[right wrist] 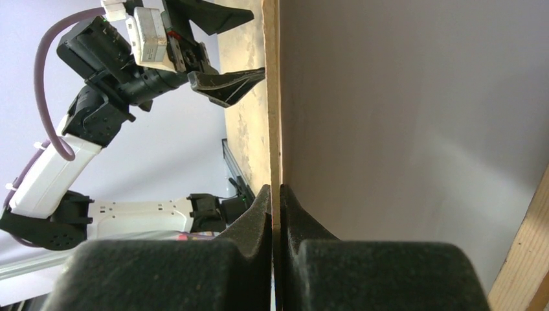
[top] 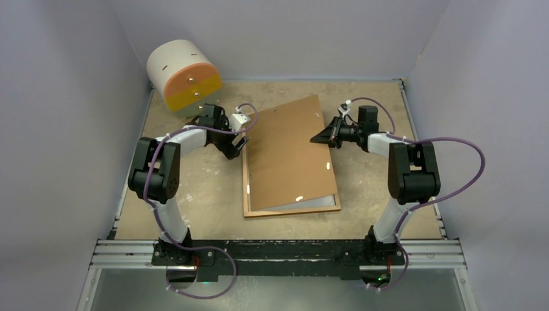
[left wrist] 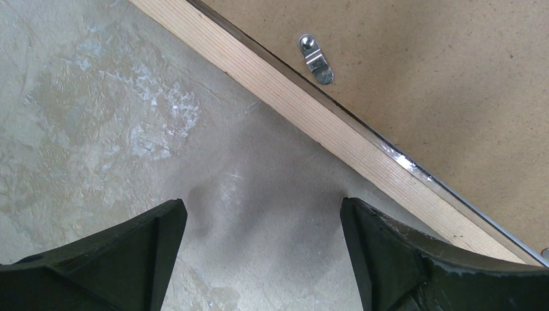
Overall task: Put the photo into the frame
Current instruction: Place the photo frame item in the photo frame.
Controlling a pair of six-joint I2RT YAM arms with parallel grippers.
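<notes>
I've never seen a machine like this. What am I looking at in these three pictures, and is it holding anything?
These are two robot arms bolted at the near edge of a table, each ending in a two-finger gripper. The wide picture comes from a fixed camera above and behind them. The other two come from small cameras on the wrists, so each shows its own black fingers.

On the table lies a wooden picture frame, with a plain brown backing board askew over it. The right gripper is pinched shut on the board's edge, which seems lifted on that side. The left gripper is open and holds nothing, beside the frame. A white and orange drum stands at the far left. A pale sheet shows under the board; I cannot tell what it is.
</notes>
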